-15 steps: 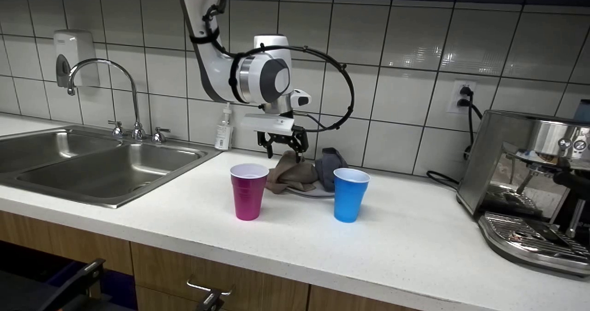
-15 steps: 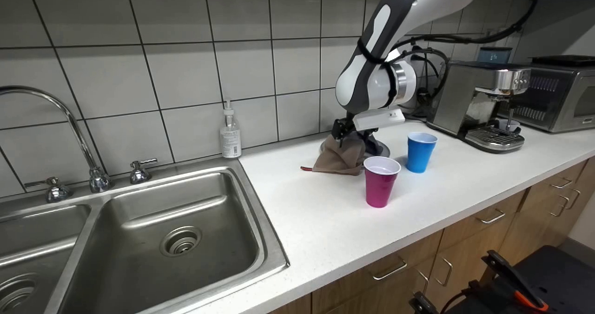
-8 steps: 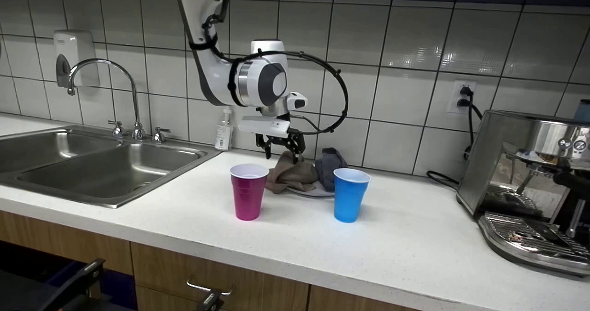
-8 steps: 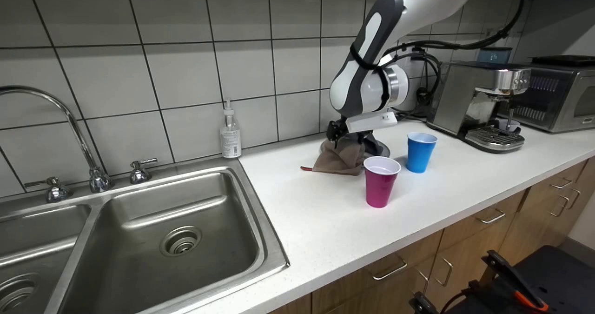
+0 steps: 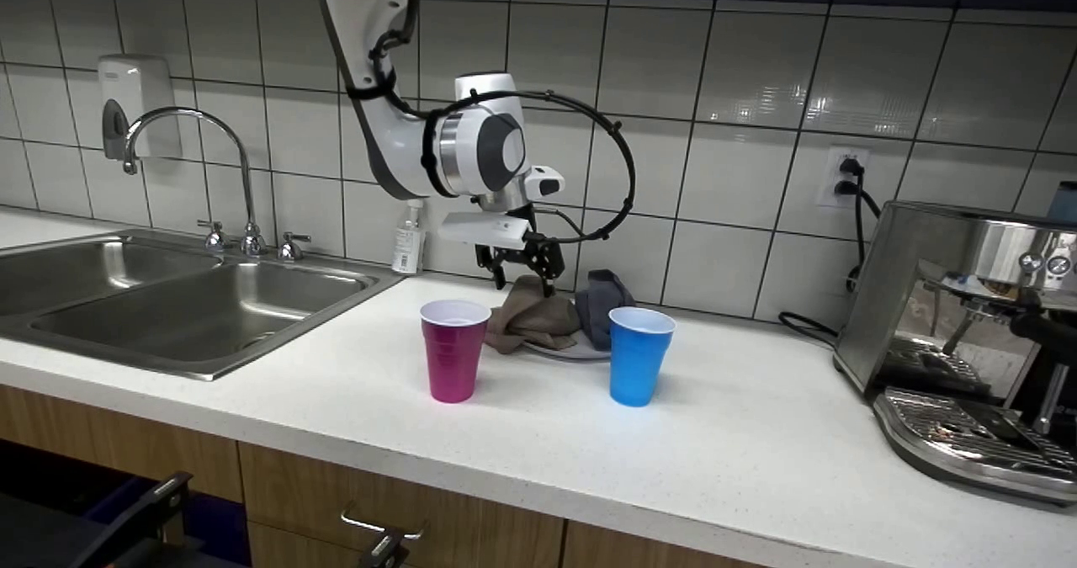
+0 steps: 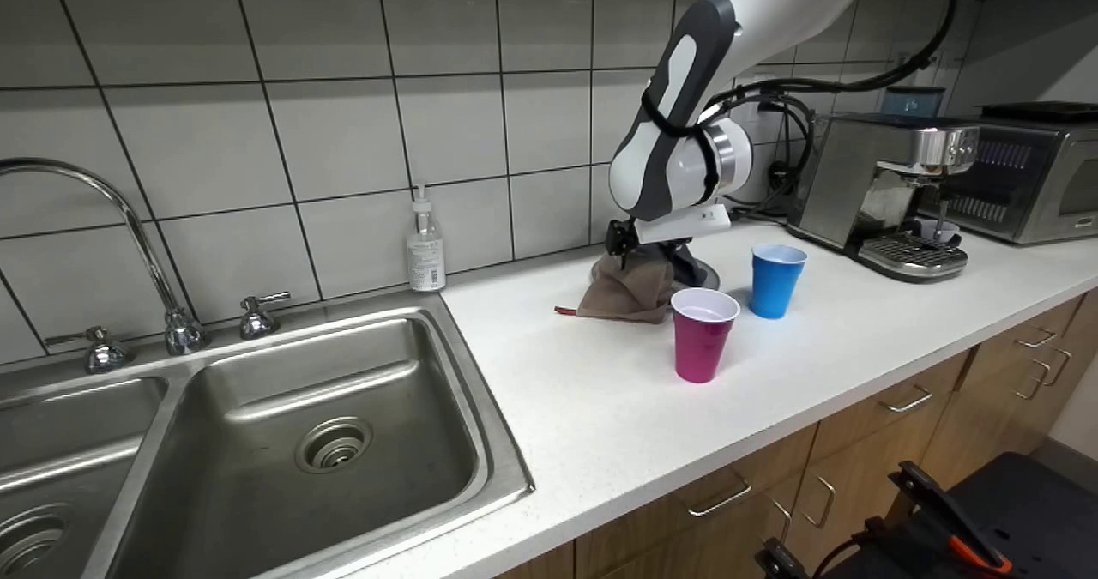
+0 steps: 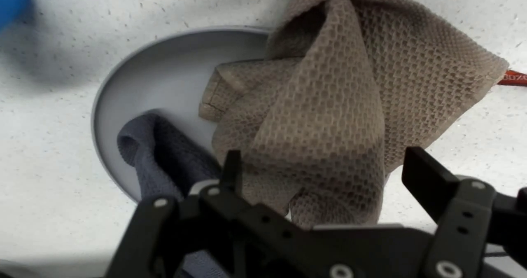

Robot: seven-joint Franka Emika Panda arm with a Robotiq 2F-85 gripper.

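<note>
My gripper is open and empty, its fingers spread over a crumpled brown textured cloth in the wrist view. I cannot tell whether a fingertip touches the cloth. The gripper is also low over the brown cloth in an exterior view. A dark grey-blue cloth lies beside it, partly hidden by the left finger. Both cloths lie on a round grey plate; the brown one hangs over its rim, with a red object sticking out from under its corner. The gripper's body hides part of the plate.
A pink cup and a blue cup stand upright in front of the plate. A steel sink with a faucet and a soap bottle are to one side. A coffee machine stands on the other side. Tiled wall behind.
The arm has shifted slightly, to the left in an exterior view, staying over the brown cloth. The gripper stays open. The cloths, plate and cups have not moved.
</note>
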